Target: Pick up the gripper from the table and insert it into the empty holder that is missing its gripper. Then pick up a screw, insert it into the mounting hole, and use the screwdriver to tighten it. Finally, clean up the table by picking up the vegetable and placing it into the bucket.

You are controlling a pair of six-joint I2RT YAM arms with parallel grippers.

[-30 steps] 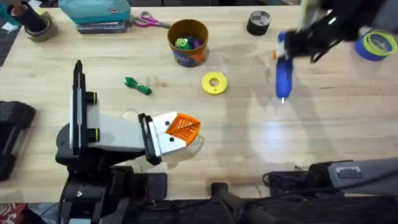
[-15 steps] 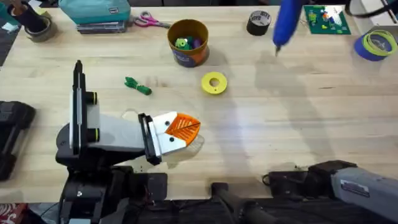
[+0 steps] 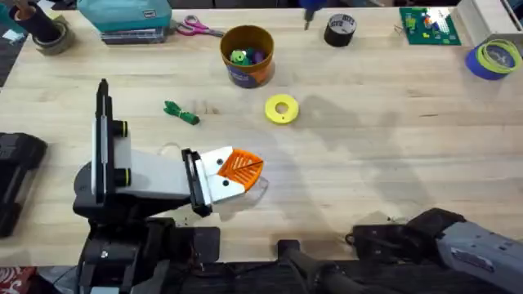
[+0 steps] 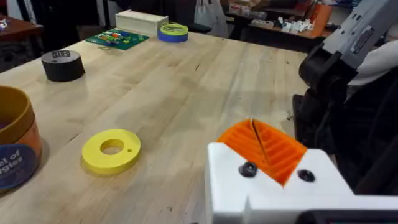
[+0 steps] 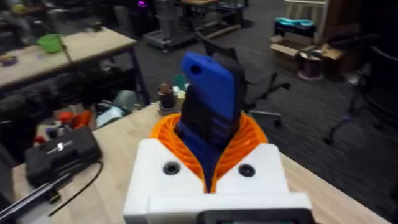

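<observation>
My right gripper is shut on the blue screwdriver, which stands up between its orange pads. In the overhead view only the screwdriver end shows at the far edge. My left gripper lies low over the table with its two orange ridged pads pressed together in the white holder, nothing between them. The dark-green vegetable lies on the table, left of the yellow disc. The orange bucket stands at the back and holds a lime-green toy. No screw is in view.
A yellow disc lies mid-table. Black tape, a green circuit board and a blue tape roll sit at the back right. Pink scissors and a teal box are back left.
The right arm has carried the screwdriver up and away from mid-right of the table to the far edge. The left arm has not moved.
</observation>
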